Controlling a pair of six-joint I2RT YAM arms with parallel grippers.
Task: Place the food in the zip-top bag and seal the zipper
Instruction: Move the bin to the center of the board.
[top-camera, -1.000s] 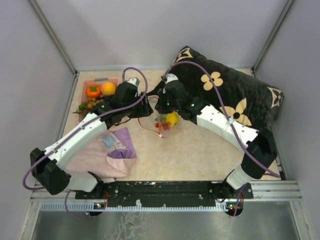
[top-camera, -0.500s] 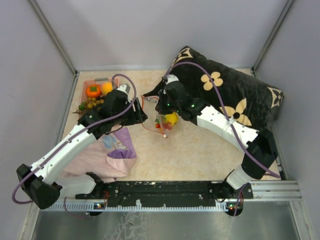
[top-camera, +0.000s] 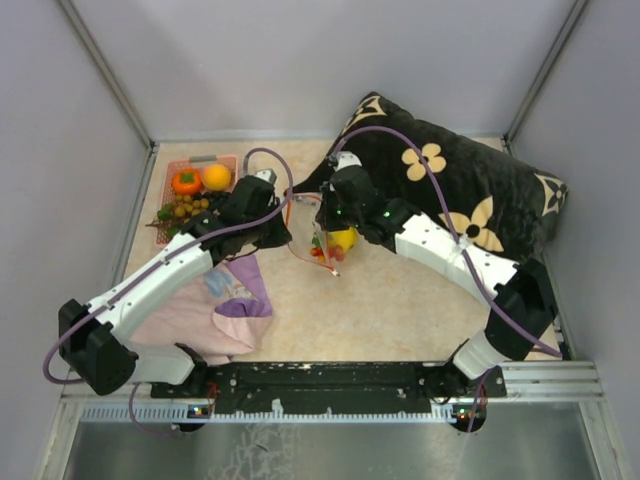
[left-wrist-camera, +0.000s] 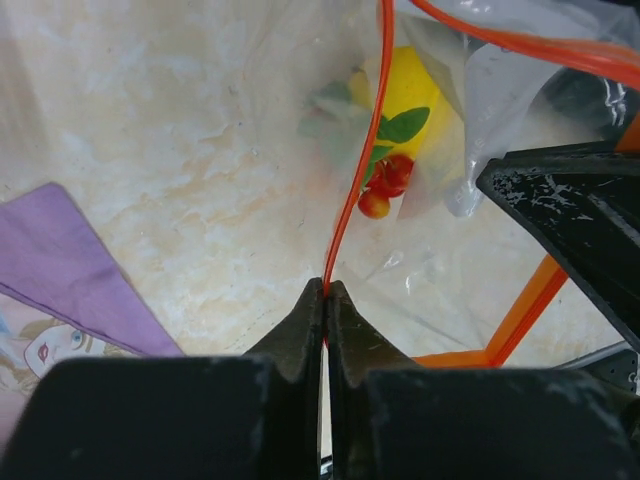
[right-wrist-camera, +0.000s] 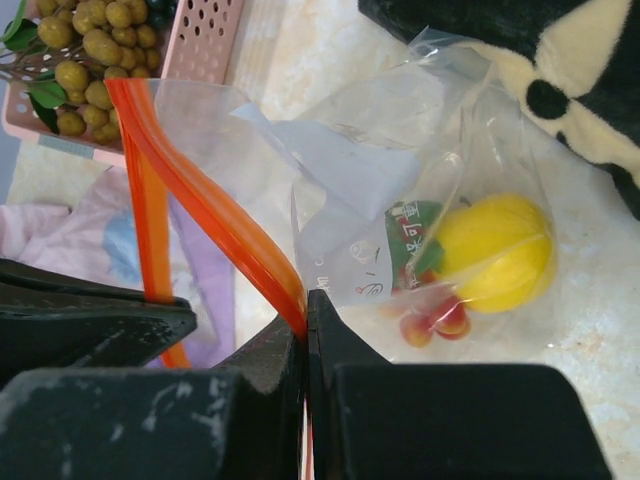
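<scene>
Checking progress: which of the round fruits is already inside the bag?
The yellow one, seen through the clear bag; the persimmon and the orange fruit sit in the pink basket.

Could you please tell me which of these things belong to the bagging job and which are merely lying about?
Job in hand: zip-top bag; zipper; yellow fruit inside the bag.

Lying about: pink basket holding the unbagged fruit; pink-purple cloth; black flowered pillow.
</scene>
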